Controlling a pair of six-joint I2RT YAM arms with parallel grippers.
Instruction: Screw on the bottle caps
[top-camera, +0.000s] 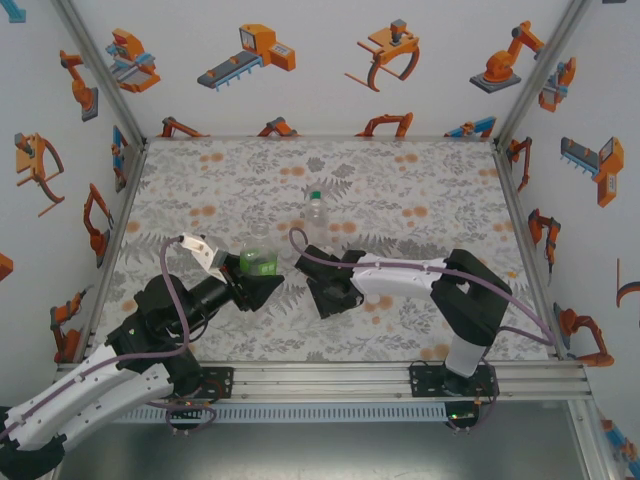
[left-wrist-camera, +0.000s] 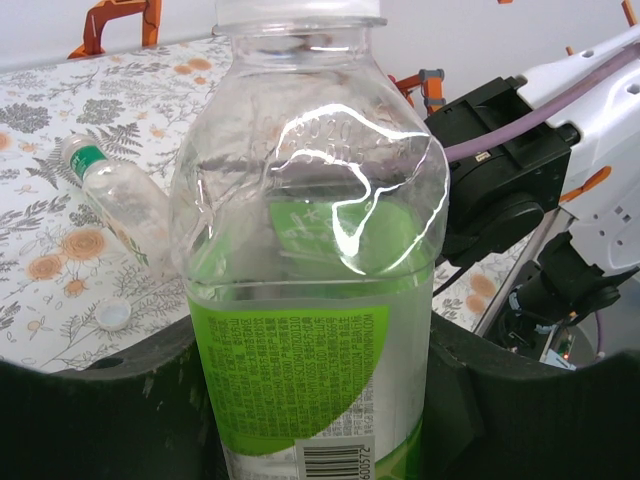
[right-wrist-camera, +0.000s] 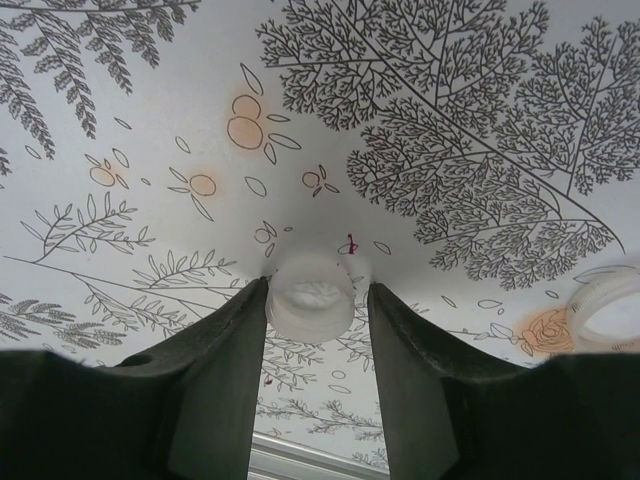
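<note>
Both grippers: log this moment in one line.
left gripper: shut on green-label bottle | right gripper: straddles white cap, grip unclear

The bottle (left-wrist-camera: 300, 200) standing left of the table's middle is wearing a green label (left-wrist-camera: 285, 380) packed with rows of fine print. The rows are running sideways and staying too small to read. Below the label a white panel is showing a barcode (left-wrist-camera: 330, 462) with a short string of digits (left-wrist-camera: 370, 462) beside it, turned on its side, and no figure is coming through for certain. On the clear shoulder a faint line of stamped characters (left-wrist-camera: 305, 130) is curving across, seemingly numerals but unreadable. Higher up, pale marks (left-wrist-camera: 300, 228) on the label's far side are showing through the plastic, also illegible.
</note>
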